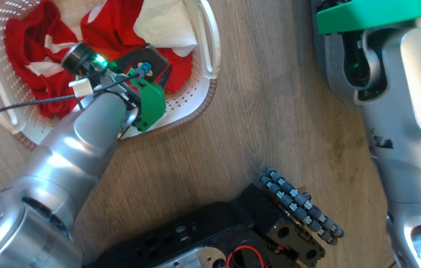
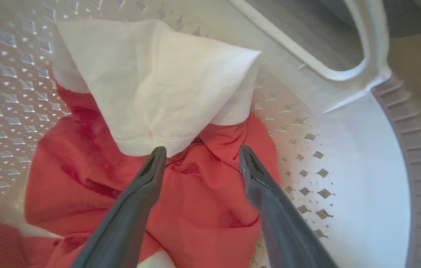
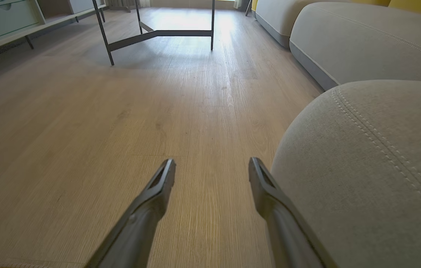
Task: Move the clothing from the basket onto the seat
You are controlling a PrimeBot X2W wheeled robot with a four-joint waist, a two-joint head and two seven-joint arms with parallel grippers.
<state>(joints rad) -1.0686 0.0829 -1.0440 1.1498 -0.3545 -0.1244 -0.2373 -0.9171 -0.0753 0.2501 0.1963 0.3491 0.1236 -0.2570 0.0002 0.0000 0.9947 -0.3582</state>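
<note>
Head view sets the basket (image 1: pixel 190 102) at the far left on the wood floor (image 1: pixel 270 111), with the clothing (image 1: pixel 109 33) heaped inside it. Left wrist view shows the left gripper (image 2: pixel 201 149) spread wide and holding nothing, its tips close over a red fold just below a white panel (image 2: pixel 150 85); whether they touch the cloth I cannot tell. To pick well, I judge it should press down so both fingers straddle a thick bunch of red fabric rather than the thin white edge, close firmly, then lift straight up past the rim so the basket is not dragged. Farther right, right wrist view shows the right gripper (image 3: pixel 212 160) also wide apart and empty above bare floor, the grey seat (image 3: pixel 374 167) just beside it on the right.
</note>
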